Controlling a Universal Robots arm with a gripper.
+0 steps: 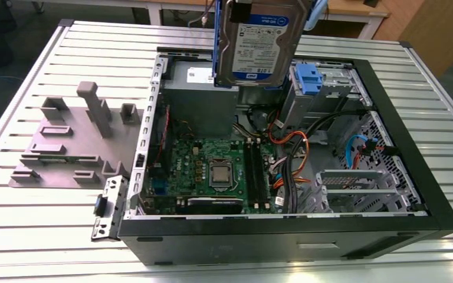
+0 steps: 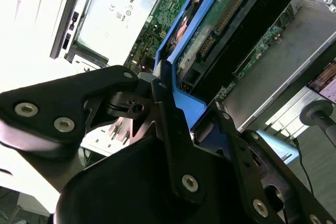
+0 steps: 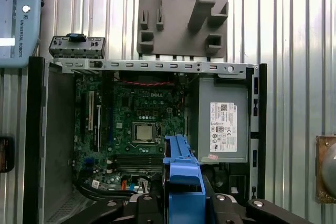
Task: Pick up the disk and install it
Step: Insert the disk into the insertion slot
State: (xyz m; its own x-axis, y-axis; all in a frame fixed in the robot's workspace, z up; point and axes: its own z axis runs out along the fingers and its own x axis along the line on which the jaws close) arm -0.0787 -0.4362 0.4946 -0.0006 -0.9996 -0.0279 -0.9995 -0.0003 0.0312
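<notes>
End effector [image 2: 191, 109] is closed on disk [image 1: 262, 41] by its blue frame; disk is held btwn fingers [image 2: 167, 114], above PC case [image 1: 250, 244].

Computer case [image 1: 273, 242] on table [image 1: 45, 236], fixture plate [image 1: 69, 150] beside it on the exterior view's left, disk [image 1: 258, 41] above

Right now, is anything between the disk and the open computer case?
Nothing visible. The gripper holds the disk in open air above the case; orange cables lie lower, inside it.
</notes>
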